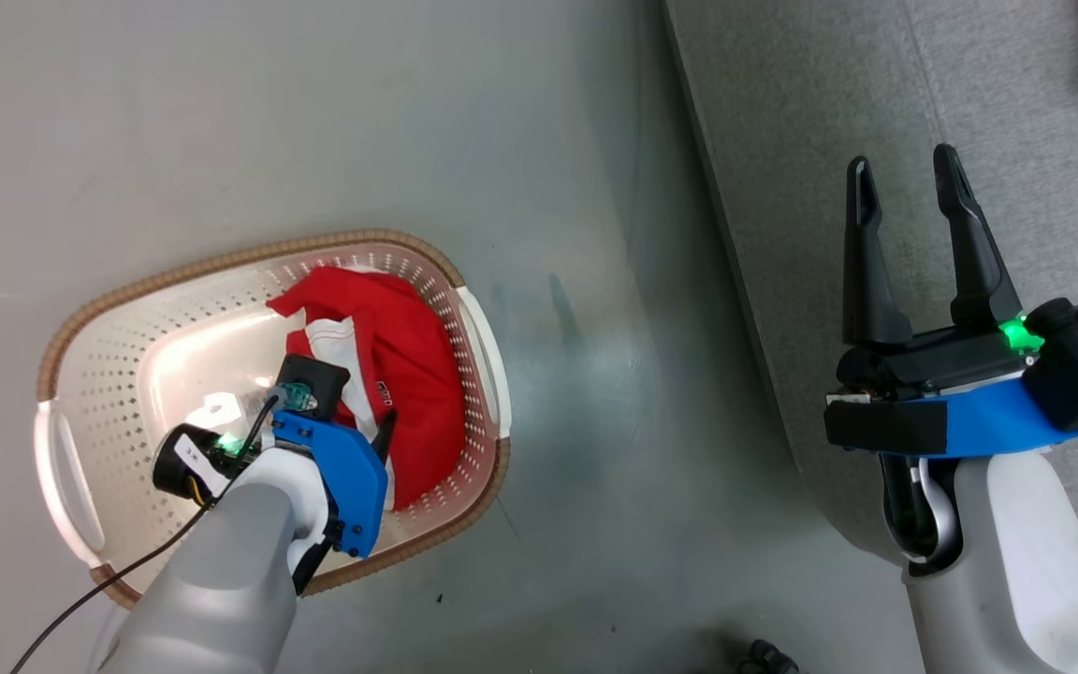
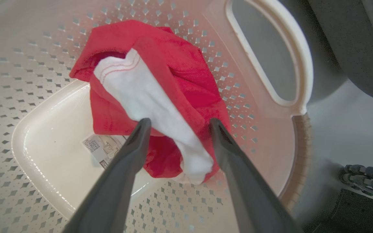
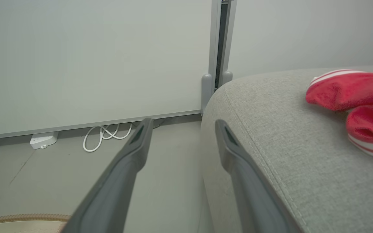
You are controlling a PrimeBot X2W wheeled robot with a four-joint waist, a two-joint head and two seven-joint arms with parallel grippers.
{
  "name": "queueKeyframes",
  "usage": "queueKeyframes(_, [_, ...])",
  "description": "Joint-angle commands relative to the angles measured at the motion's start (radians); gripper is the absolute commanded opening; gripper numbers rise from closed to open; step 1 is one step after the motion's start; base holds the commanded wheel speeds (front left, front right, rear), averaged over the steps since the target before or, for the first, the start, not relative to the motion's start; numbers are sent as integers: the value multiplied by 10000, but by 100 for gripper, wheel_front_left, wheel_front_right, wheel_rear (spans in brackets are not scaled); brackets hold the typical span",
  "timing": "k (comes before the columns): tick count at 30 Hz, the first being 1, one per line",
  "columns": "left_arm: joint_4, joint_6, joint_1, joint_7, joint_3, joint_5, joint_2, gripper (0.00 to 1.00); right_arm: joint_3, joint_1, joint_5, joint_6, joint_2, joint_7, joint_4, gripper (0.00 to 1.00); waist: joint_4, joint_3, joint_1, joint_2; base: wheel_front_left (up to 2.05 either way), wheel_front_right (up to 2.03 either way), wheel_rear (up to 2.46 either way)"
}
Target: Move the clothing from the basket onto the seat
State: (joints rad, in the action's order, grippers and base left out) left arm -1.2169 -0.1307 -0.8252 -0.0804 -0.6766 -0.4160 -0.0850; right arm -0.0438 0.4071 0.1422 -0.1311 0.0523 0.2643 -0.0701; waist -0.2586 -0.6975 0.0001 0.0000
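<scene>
The left tool (image 2: 179, 122), its two dark fingers spread apart, points down into the white perforated plastic laundry basket with a brown woven-look rim (image 1: 249, 255), which stands on the grey floor (image 1: 314, 112). The fingers straddle the white-trimmed fold of a crumpled red sports garment (image 2: 186, 74) heaped against the basket wall nearest the seat, beside a label sticker (image 2: 100, 147); whether they touch the cloth cannot be told. This stance probably prepares a pinch on the raised fold, the easiest hold on limp fabric. The right tool (image 1: 904, 164), likewise spread and empty, hovers over the edge of the large light grey upholstered seat (image 1: 876, 112). A second red garment with white stripes (image 3: 345, 89) lies on the seat, so the task appears half complete.
</scene>
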Motion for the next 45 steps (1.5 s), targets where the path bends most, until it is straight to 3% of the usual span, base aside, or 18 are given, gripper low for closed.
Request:
queueKeyframes(1, [-128,7,-224,147,-43,-116,-98,100,-44,261,60,7,-34,1,70,100,-73,-339,-1,0,0,0,0])
queueKeyframes(16, [-638,339,-1072,692,-159,-208,-471,100,-189,724,274,7,-34,1,156,100,-297,-1668,-1,0,0,0,0])
queueKeyframes(22, [-675,275,-1208,765,-295,-171,-412,100,-139,809,251,9,-34,1,156,100,-235,-1881,-1,0,0,0,0])
queueKeyframes(24, [-682,242,-1273,667,-353,-144,-408,25,-124,817,228,9,-34,1,130,100,-202,-1903,-1,0,0,0,0])
queueKeyframes(25, [-685,245,-1285,632,-381,-148,-390,0,-118,835,219,9,-34,1,116,100,-187,-1898,-1,0,0,0,0])
queueKeyframes(34, [-707,124,-1122,437,-455,-413,-150,0,-17,736,185,9,-32,1,-40,100,29,-1435,-1,0,0,0,0])
queueKeyframes(45, [-391,-5,-460,-500,-658,-928,211,0,121,251,11,9,-28,1,-338,100,672,-47,-1,0,0,0,0])
